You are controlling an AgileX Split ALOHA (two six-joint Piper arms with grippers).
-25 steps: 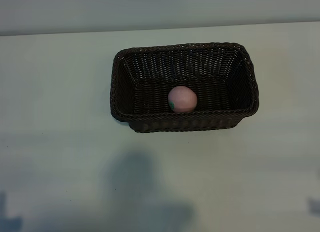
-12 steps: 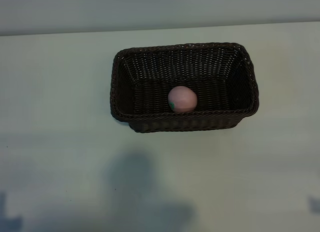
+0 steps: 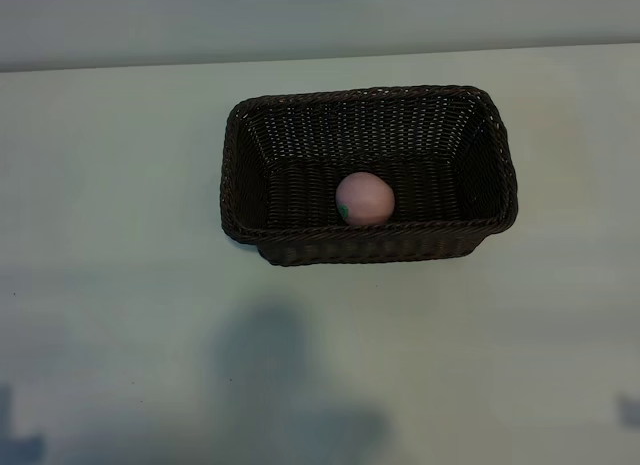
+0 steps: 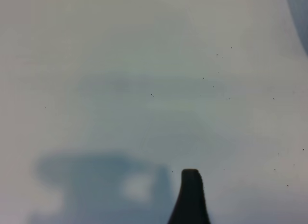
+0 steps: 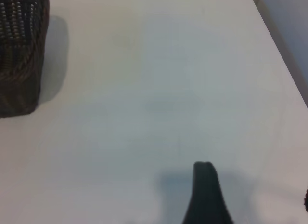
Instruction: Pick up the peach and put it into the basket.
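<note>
The pale-pink peach with its small green mark lies inside the dark-brown wicker basket, close to the near wall. The basket stands on the table's far middle. Both arms sit back at the near corners, far from the basket. In the left wrist view one dark fingertip of my left gripper hangs over bare table, open with nothing in it. My right gripper is also open and empty. One of its fingertips shows over the table, and a corner of the basket lies farther off.
The pale tabletop stretches all round the basket. A soft shadow falls on it in front of the basket. The table's far edge runs behind the basket, and a side edge shows in the right wrist view.
</note>
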